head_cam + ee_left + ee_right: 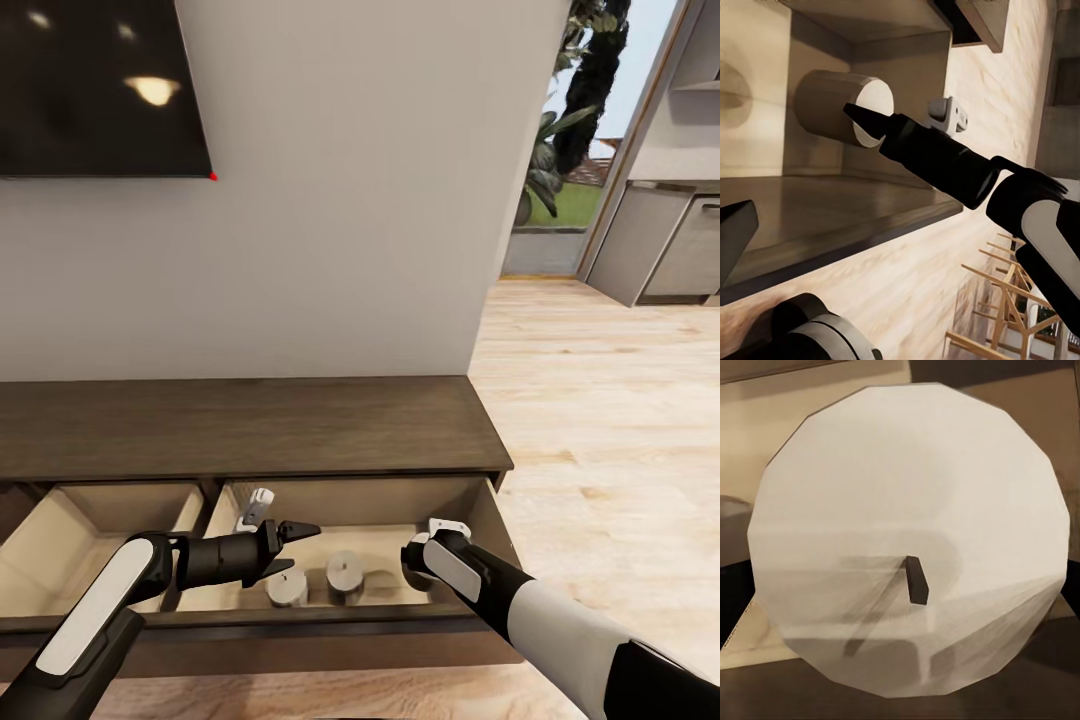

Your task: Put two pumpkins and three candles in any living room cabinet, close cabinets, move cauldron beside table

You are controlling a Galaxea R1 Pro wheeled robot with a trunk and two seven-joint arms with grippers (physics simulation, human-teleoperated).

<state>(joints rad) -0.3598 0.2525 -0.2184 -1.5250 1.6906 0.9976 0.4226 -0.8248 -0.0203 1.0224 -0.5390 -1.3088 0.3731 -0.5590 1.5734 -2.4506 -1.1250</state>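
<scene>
Cabinet [250, 425] stands against the wall [350, 200]; two drawers are open at its front; two candles [345, 577] stand side by side in the right drawer [480, 520]; the left drawer [60, 540] adjoins it; a screen [100, 85] hangs above.

- A long, low, dark brown wooden cabinet [250, 425] stands against a pale wall. Two of its drawers are pulled open, showing pale beige insides.
- Two stubby pale grey candles [345, 578] stand upright, just beside each other, on the floor of the right-hand open drawer, near its front.
- A third candle [907, 540], seen end-on very close, shows a round pale top with a short dark wick.
</scene>
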